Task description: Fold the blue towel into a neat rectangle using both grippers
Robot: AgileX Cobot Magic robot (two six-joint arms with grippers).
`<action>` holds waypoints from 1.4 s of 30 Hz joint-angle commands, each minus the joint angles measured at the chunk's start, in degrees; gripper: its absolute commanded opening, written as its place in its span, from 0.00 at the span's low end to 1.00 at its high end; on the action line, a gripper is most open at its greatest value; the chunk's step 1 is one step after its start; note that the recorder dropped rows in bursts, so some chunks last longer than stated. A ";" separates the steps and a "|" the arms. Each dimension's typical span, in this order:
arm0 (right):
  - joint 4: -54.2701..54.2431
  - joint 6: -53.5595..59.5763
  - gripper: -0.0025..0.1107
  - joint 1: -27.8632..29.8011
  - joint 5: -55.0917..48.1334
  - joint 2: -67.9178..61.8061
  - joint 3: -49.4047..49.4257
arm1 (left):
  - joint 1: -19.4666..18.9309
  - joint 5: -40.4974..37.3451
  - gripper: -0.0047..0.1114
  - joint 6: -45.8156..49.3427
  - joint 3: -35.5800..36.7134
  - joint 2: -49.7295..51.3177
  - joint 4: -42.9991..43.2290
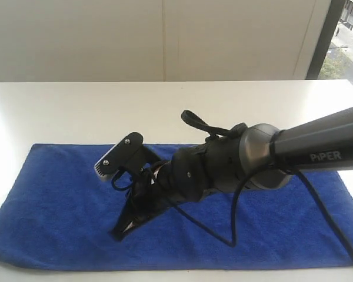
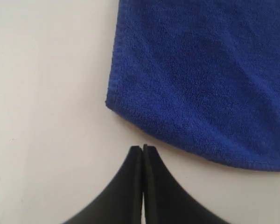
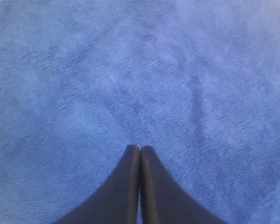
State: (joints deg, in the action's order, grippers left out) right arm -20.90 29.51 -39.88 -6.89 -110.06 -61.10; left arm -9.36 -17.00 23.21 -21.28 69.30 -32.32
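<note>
The blue towel point(image 1: 53, 200) lies spread flat, long side across, on the white table point(image 1: 76, 106). Its right end runs out of the exterior view, and its near hem sits close to the bottom edge of that view.

The right arm point(image 1: 317, 147) reaches in from the right and across the middle, hiding a wide band of the cloth behind its joints, a grey bracket plate point(image 1: 120, 154) and a looping black cable point(image 1: 233, 217). The right gripper point(image 1: 120, 231) points down at the towel left of centre. Its wrist view shows both fingers pressed together with nothing between them. The terry fills that whole picture and is soft and out of focus, so I cannot tell whether the tips touch the cloth or hang just above it.

The left gripper point(image 2: 143, 148) shows only in its own wrist view, where just the finger ends are visible and the rest is cut off. Its fingers are also closed against each other and hold nothing. They are over bare table, just beside a rounded, hemmed corner of the towel and apart from it. Which corner this is cannot be told.
</note>
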 commanded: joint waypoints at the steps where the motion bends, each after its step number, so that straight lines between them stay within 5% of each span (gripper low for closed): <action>1: 0.11 0.24 0.02 1.61 0.35 -0.02 -1.12 | -0.22 -1.07 0.04 -0.75 0.62 2.82 0.34; 9: 0.11 0.24 0.02 1.72 -6.85 -0.39 -1.78 | -0.22 2.97 0.04 -0.97 0.62 10.03 -0.80; 29: 0.11 0.24 0.02 1.72 -10.94 -5.35 -1.66 | -0.10 8.41 0.04 1.22 0.51 10.27 -7.67; 42: 0.11 0.24 0.02 1.72 -12.38 -5.64 -1.66 | 10.01 12.66 0.04 0.72 -4.24 10.36 -11.35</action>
State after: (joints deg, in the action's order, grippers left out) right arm -21.02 29.51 -38.39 -16.92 -113.93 -63.41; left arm -0.54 -3.66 24.21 -24.02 79.73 -41.68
